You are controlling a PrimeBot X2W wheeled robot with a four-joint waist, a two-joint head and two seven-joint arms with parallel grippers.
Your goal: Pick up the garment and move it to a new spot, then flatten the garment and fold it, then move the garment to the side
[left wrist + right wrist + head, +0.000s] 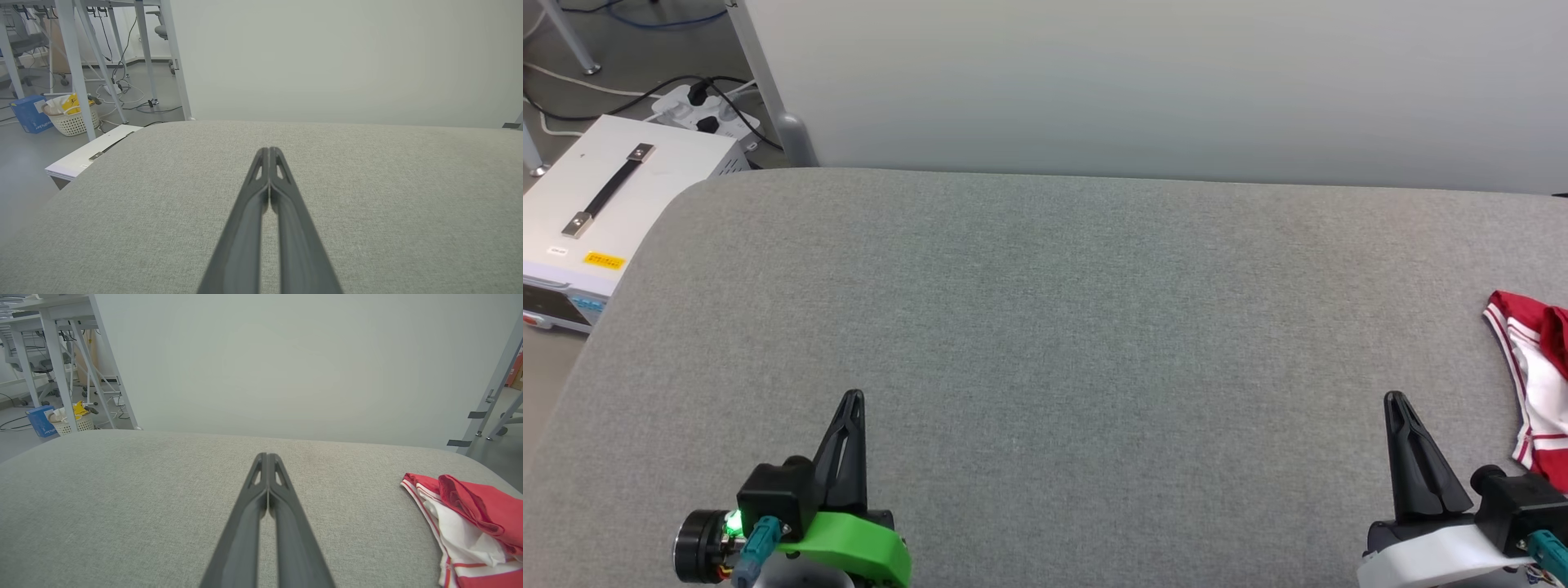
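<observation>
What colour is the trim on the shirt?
Red and white stripes, along the edge of the shirt; clearest in the right wrist view.

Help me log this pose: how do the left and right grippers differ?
The left gripper sits on a green mount, the right gripper on a white mount. The shirt lies bunched close beside the right gripper, far from the left gripper. Both are shut, empty, over the grey table.

The garment (1534, 384) is cut off
You see just one bunched end; the rest passes the right edge of the head and right wrist views.
</observation>
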